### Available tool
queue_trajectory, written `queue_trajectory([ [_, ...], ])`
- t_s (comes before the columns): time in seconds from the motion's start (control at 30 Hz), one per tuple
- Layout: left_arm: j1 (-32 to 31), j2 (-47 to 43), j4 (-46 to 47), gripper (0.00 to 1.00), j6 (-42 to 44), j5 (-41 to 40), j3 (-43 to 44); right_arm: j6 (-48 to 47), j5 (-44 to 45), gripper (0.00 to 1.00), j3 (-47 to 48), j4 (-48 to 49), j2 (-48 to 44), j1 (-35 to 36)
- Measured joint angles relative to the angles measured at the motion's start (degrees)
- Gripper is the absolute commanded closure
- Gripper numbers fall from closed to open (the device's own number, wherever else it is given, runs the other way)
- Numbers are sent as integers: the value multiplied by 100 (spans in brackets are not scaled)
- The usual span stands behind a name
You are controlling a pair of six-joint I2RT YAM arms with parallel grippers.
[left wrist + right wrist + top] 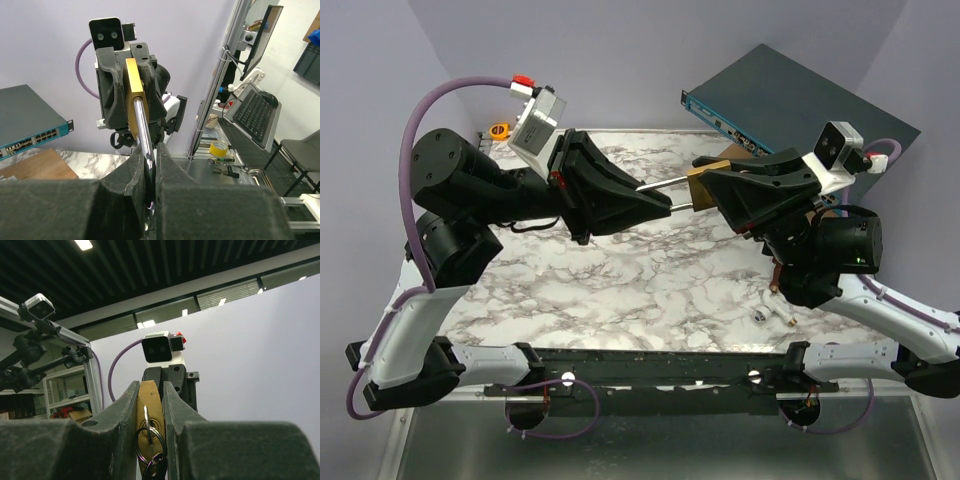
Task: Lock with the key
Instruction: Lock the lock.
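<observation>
Brass padlock (703, 186): aloft at centre frame. Left gripper (149, 152): jaws tight on its steel shackle (141, 125). Right gripper (150, 390): clamped on the body; key (146, 423) inserted, key ring (137, 446) dangling.

You get no readable text in any view. Padlock (134, 95) brass face: no brand or number legible. Network switch (800, 95) front panel: markings too small to read. Camera housings: no lettering you can make out.
</observation>
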Motion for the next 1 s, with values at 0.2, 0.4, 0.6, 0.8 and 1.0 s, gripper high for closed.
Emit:
queue_trajectory([
  [0.2, -70, 39, -4, 100, 111, -50, -37, -11, 17, 99, 0, 59, 0, 2],
  [0.4, -94, 4, 286, 100, 151, -142, -308, -52, 157, 99, 4, 68, 2, 4],
  [0.6, -85, -68, 444, 100, 149, -181, -459, -111, 260, 98, 11, 37, 2, 44],
  [0.8, 299, -723, 673, 100, 125, -396, -1493, -374, 535, 64, 166, -1008, 2, 109],
  [1.0, 787, -1189, 693, 100, 251, -592, -2463, -522, 629, 40, 118, -3082, 254, 369],
])
